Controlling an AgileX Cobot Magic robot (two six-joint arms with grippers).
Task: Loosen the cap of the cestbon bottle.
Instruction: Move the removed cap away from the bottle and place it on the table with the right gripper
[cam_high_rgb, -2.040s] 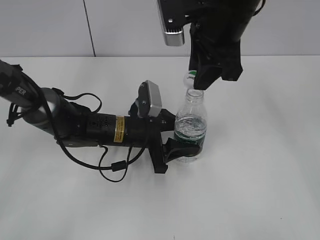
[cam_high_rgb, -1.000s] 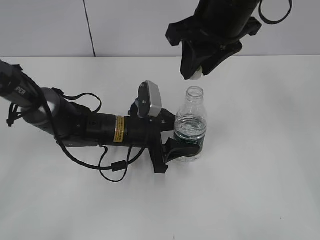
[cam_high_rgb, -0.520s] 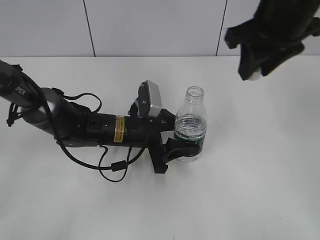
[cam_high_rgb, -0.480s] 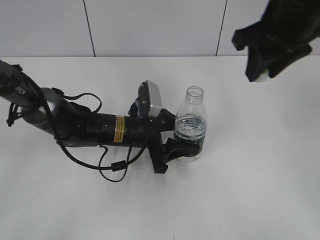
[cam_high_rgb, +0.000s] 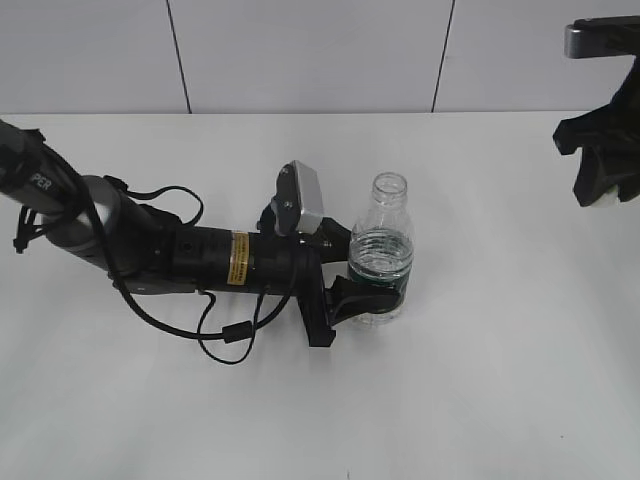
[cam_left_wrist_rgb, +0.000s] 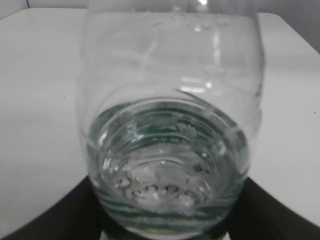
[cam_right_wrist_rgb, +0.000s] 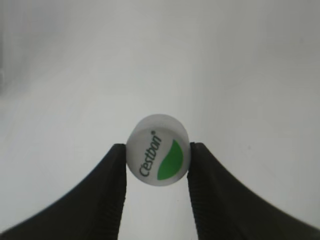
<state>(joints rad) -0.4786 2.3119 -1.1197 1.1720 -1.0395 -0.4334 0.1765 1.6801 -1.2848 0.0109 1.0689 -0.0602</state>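
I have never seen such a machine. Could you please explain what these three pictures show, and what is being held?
It is a robot with two arms, each ending in a two-fingered gripper. The wide picture looks down at a white table. The left gripper clamps an upright, open water bottle near its base. The right gripper, at the picture's right edge, holds the bottle's white cap. The other two pictures come from cameras on the wrists: one shows the bottle very close, the other shows the cap pinched between two black fingers above the table.
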